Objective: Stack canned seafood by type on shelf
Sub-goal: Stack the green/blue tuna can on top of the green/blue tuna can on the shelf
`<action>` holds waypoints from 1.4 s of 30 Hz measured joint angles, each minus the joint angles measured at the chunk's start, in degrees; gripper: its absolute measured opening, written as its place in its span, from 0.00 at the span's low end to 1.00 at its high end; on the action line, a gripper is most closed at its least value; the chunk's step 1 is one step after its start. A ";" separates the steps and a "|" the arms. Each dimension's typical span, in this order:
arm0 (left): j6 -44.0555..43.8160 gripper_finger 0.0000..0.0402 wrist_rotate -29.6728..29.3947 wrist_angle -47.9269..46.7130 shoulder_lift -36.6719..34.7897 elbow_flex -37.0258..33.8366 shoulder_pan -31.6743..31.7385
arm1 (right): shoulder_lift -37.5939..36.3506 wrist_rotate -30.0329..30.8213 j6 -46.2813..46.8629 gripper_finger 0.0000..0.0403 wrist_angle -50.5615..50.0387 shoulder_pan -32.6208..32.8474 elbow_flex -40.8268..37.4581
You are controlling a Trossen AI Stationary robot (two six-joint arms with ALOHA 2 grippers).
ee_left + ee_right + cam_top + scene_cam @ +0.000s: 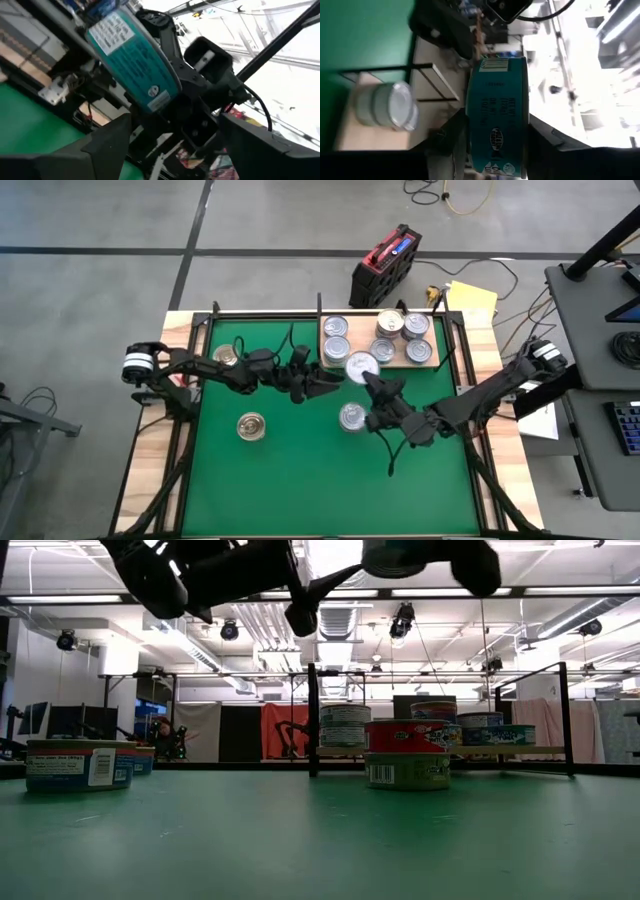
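Green mat (300, 470) fills the foreground; we note two arms meeting above it. At its far edge sits the shelf (432, 360), carrying several cans (336, 328), some stacked. Left gripper (335, 378), raised near the shelf's corner, has its fingers spread and empty. Right gripper (372, 385) pinches a teal can (497, 120) by its flat faces, just beside the shelf. Loose cans lie on the mat: two stacked under the right arm, two (251, 425) toward the left.
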 joint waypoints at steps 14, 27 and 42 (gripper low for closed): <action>18.70 0.70 2.97 -0.57 -3.08 -0.15 4.87 | -25.34 -26.34 77.56 0.32 -60.47 -2.71 -0.92; 25.20 0.70 2.85 -2.86 -3.05 -0.20 6.29 | -19.77 -19.37 96.35 0.32 -81.20 -5.87 -3.15; 26.59 0.70 2.80 -3.51 -3.01 -0.20 7.91 | -3.64 -27.82 106.26 0.32 -82.92 -20.60 -3.21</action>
